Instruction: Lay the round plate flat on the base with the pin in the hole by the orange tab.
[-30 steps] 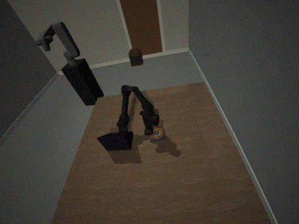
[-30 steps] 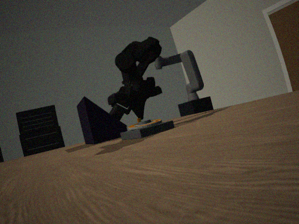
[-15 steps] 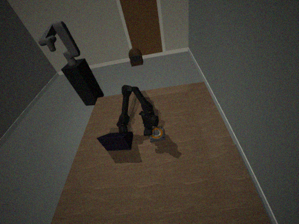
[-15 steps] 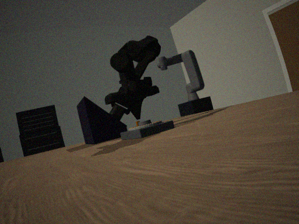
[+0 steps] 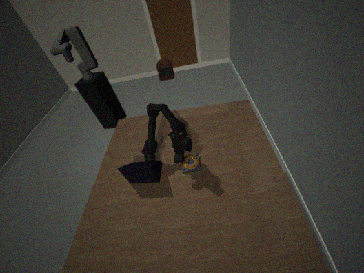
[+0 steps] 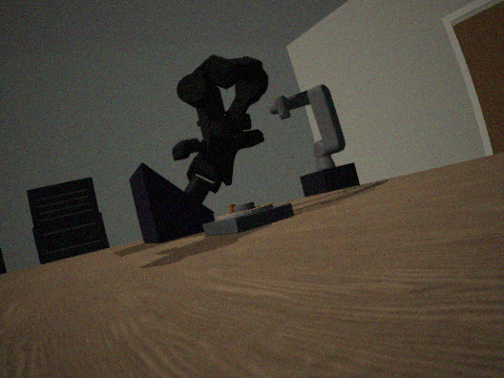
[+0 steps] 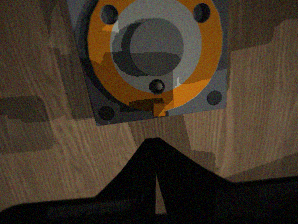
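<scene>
The round plate (image 5: pixel 197 163) (image 6: pixel 264 207) (image 7: pixel 212 50), an orange ring with a pale middle, surrounds the grey post (image 6: pixel 245 206) (image 7: pixel 157 47) on the square base (image 5: pixel 185 170) (image 6: pixel 253 222) (image 7: pixel 222 82). The orange tab (image 6: pixel 232 208) (image 7: pixel 159 110) faces the gripper in the wrist view. A hole (image 7: pixel 157 86) next to it shows a small lighter spot; I cannot tell if this is the pin. A dark shadow lies along the plate's left edge there; whether it lies flat is unclear. My gripper (image 5: pixel 178 160) (image 6: pixel 227 183) (image 7: pixel 152 144) is shut and empty, above and clear of the plate, beyond its tab side.
A dark wedge-shaped block (image 5: pixel 145 172) (image 6: pixel 159 215) stands by the arm's foot. A second, grey arm (image 5: pixel 81 45) (image 6: pixel 326 119) stands on a dark pedestal (image 5: pixel 100 100) (image 6: pixel 329 180) beyond the wooden table (image 5: pixel 207 224) (image 6: pixel 286 286). A dark cabinet (image 6: pixel 69 220) shows at the left of the exterior view.
</scene>
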